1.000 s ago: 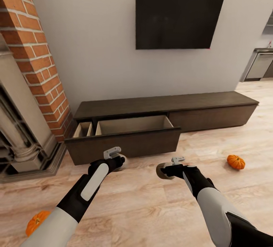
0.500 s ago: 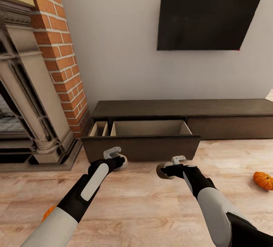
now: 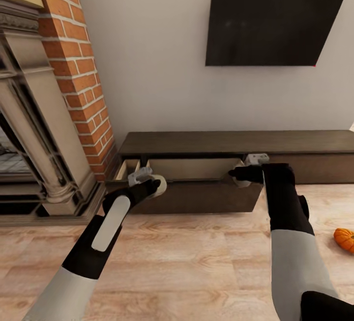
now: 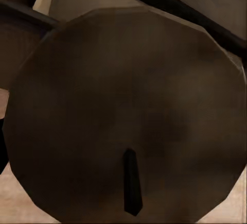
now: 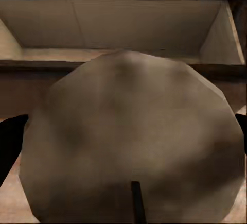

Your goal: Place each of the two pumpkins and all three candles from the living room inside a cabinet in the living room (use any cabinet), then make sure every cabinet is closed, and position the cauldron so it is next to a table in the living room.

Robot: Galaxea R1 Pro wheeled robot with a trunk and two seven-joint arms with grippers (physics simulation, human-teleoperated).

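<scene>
The left gripper is clamped on a candle at the front edge of the cabinet's open drawer. The right gripper grips another candle over the drawer's right end. A pumpkin lies on the floor, in front of the cabinet's right part.

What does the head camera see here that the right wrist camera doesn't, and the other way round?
The head view alone takes in the wall TV, the brick fireplace, a pumpkin on the floor, and both arms, the left gripper holding its own candle. The right wrist view alone gives a close look at the top and dark wick of the right-hand candle. Both show the cabinet's open drawer.
</scene>
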